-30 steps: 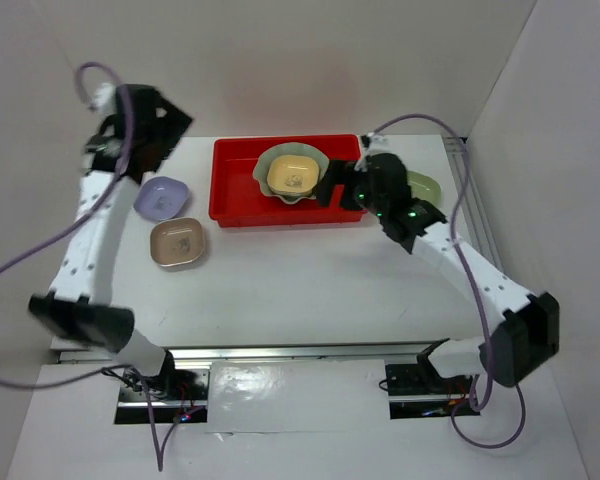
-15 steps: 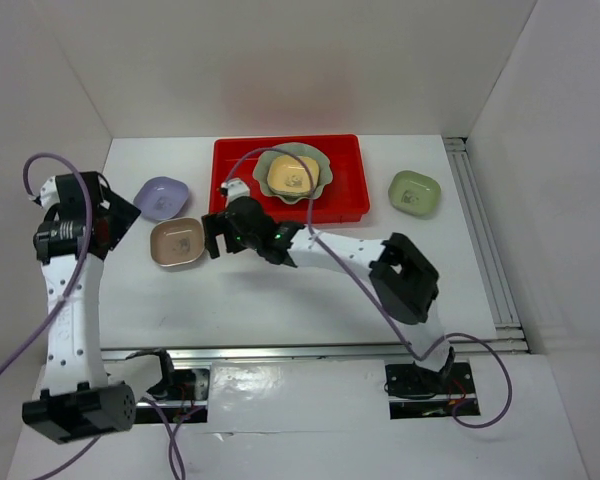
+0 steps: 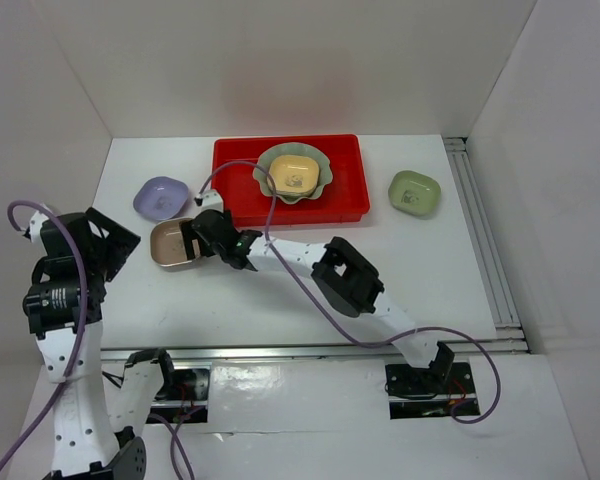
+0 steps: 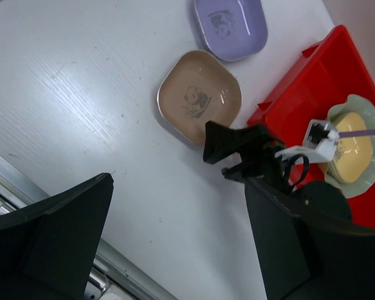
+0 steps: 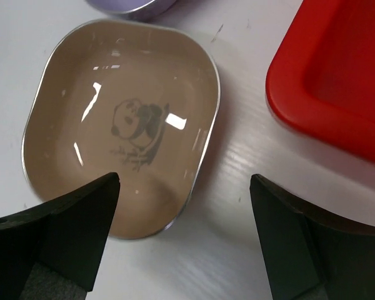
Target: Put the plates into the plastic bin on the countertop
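Note:
The red plastic bin [image 3: 340,200] stands at the back of the white countertop [image 3: 280,290]. In it lies the large pale green scalloped dish [image 3: 320,180] with a yellow dish [image 3: 292,175] on top. A lavender dish [image 3: 161,197], a tan-pink dish [image 3: 170,245] and a small green dish [image 3: 415,192] sit on the countertop. My right gripper [image 3: 193,240] is open and low over the tan-pink dish [image 5: 112,144], with the dish's right rim between its fingers [image 5: 184,240]. My left gripper [image 3: 105,245] is open and empty, high over the near left [image 4: 175,244]. No other dishes show.
White walls close in the countertop on three sides. A metal rail [image 3: 485,240] runs along the right side. The bin's rounded corner [image 5: 325,94] lies just right of the tan-pink dish. The right arm [image 4: 256,156] crosses the left wrist view.
My right arm has swung from the bin's right end across its front to the tan-pink dish. My left arm has pulled back from the far left toward the near edge.

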Motion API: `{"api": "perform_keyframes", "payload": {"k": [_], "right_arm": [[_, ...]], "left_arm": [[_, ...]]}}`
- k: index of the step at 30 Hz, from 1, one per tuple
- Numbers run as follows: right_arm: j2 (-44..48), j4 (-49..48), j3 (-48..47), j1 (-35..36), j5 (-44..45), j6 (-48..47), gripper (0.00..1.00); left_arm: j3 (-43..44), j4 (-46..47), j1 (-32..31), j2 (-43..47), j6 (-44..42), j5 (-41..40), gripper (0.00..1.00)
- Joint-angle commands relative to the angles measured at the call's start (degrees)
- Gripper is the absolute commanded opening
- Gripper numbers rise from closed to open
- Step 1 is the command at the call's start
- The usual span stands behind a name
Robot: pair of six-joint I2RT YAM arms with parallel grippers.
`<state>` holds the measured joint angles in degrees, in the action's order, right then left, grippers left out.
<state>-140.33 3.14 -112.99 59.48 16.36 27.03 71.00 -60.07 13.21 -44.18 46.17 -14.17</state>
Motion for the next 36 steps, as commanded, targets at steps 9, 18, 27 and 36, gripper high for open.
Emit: {"api": "perform_keyframes", "payload": {"k": [9,18,27,36], "right_arm": [[-10.1,7.7,-14.0,-1.2,3.2,4.0,0.67],[-9.4,8.9,-10.7,-1.7,2.6,4.6,0.18],[1.6,8.3,3.0,0.6,-0.8,1.1,0.0],[19.2,1.2,12.3,0.7,-11.9,-1.4,0.0]], "left_arm": [[-2.5,1.5,0.3,1.9,-2.5,2.6,1.0],[-4.4,2.5,0.3,1.9,-2.5,3.1,1.0],[-3.2,2.5,0.3,1.4,-3.0,2.0,1.0],[1.7,0.7,0.3,2.4,-2.0,1.4,1.0]]}}
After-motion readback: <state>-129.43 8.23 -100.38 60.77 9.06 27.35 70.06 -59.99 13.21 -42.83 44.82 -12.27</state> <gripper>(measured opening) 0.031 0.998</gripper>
